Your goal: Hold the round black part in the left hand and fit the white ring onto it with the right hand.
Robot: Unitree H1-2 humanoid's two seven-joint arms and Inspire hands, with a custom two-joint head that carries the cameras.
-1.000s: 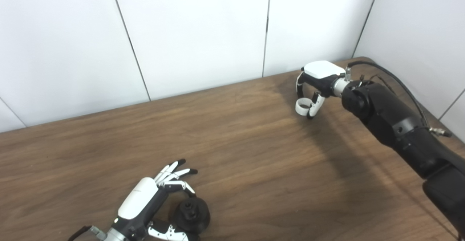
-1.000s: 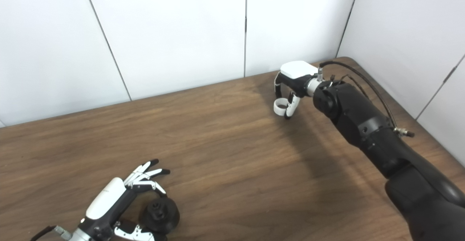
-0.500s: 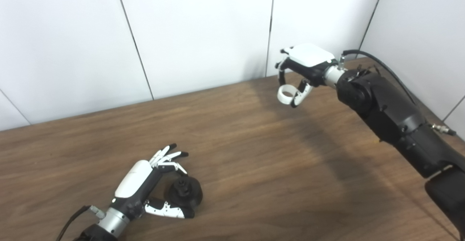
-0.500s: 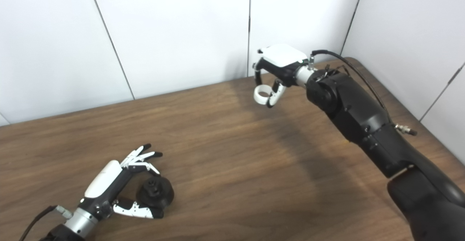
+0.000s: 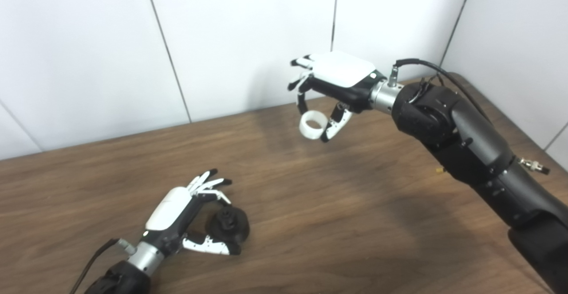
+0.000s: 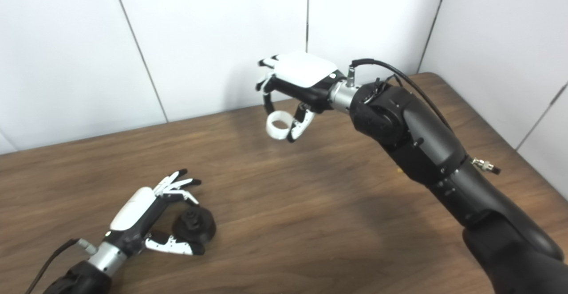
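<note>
Fingers [image 5: 208, 183] of the left hand [image 5: 175, 212] curl loosely around the round black part [image 5: 228, 227], which sits on the brown wooden table [image 5: 310, 205] near its front-left; real contact is unclear. Farther right, the right hand [image 6: 295, 85] pinches the white plastic ring [image 6: 278, 125] above the table. Both views agree; neither adds anything.

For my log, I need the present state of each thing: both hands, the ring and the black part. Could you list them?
right hand: shut on the white ring, raised above the table
white ring: held, in the air
left hand: cupped around the round black part
round black part: on the table, no ring on it
</note>
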